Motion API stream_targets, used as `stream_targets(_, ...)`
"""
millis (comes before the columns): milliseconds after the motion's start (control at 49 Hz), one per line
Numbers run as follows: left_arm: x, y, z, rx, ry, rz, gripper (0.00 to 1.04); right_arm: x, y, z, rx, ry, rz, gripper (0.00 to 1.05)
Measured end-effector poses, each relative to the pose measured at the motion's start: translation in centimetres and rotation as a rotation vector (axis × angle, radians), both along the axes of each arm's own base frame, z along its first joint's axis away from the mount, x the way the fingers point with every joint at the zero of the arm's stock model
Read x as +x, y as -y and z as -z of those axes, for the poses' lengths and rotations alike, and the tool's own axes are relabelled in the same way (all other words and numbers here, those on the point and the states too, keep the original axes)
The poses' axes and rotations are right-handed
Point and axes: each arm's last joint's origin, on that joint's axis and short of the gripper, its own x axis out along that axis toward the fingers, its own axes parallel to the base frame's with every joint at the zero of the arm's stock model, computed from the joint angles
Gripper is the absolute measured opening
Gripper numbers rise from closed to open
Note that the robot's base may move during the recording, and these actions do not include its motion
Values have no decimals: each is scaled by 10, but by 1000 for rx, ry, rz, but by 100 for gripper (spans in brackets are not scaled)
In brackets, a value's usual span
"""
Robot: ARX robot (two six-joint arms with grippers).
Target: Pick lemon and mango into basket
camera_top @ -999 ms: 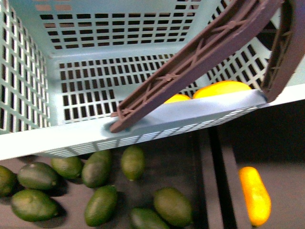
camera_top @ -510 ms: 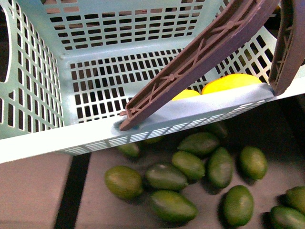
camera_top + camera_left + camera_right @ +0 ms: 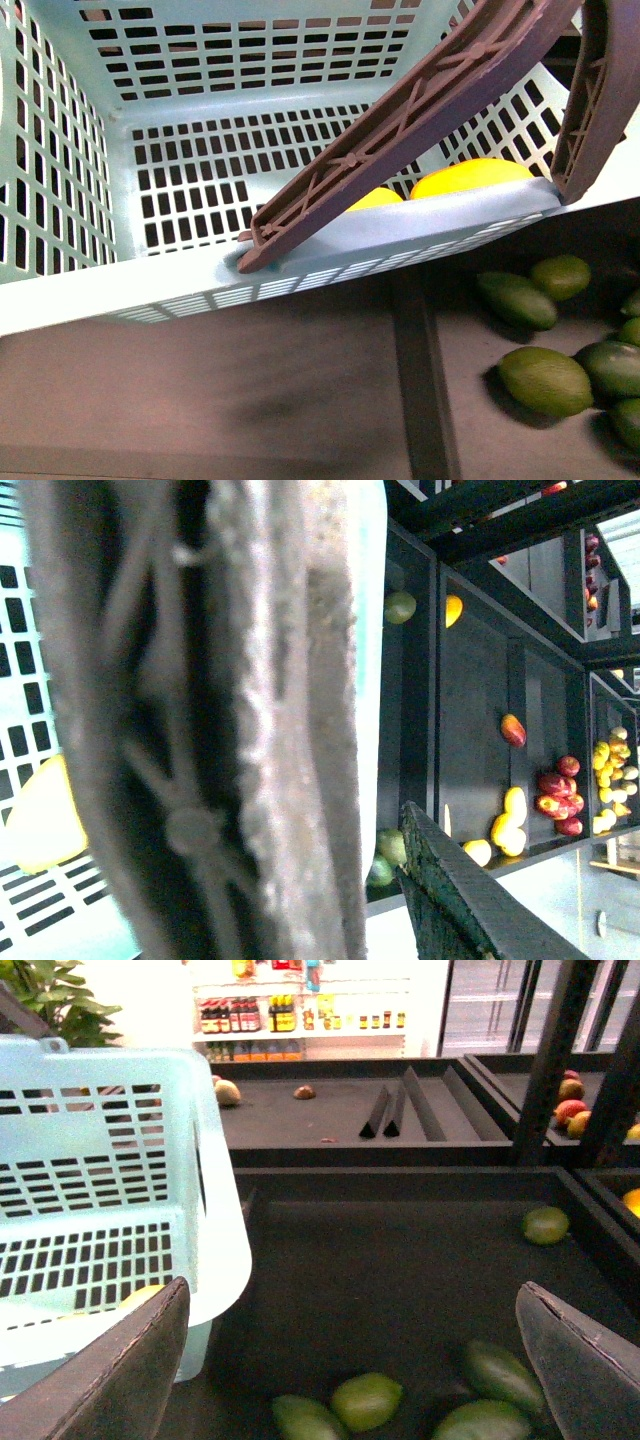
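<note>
Lemon (image 3: pixel 374 198) & mango (image 3: pixel 470 176) both in basket (image 3: pixel 120 300), against near wall, mango right of lemon, long axis left-right. Right gripper (image 3: pixel 350 1360) spread, empty, right of basket. Left gripper (image 3: pixel 330 780) at brown handle (image 3: pixel 420 110) — finger state can't tell.

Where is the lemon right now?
Front view: the lemon lies inside the basket, against its near wall, just left of the mango, partly hidden behind the brown handle.
</note>
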Motion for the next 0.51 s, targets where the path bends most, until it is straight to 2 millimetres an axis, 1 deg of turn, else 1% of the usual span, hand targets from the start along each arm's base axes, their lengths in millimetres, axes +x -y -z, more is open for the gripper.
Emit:
stream_targets(224,3,-5,-1,9,10,-34,29,0,0,0,0,-1,-6,96)
stream_targets(245,4,-5,-1,20,24,-74,29,0,0,0,0,-1,-3,96)
stream_targets(265,4,-4,-2,28,52,-172,29,0,0,0,0,-1,-3,96)
stream_targets(286,5,-2,-2,27,65,-228,29,0,0,0,0,-1,-3,96)
stream_targets(306,7,-3,-2,22,81,-361,29,0,0,0,0,-1,-3,96)
stream_targets(367,13,-6,0,-22,91,-587,29,0,0,0,0,-1,-1,96)
stream_targets(428,26,-10,2,-43,84,-657,29,0,0,0,0,-1,1,96)
stream_targets(469,38,-14,5,-43,67,-685,29,0,0,0,0,-1,1,96)
stream_targets(510,53,-17,13,-39,28,-723,29,0,0,0,0,-1,1,96)
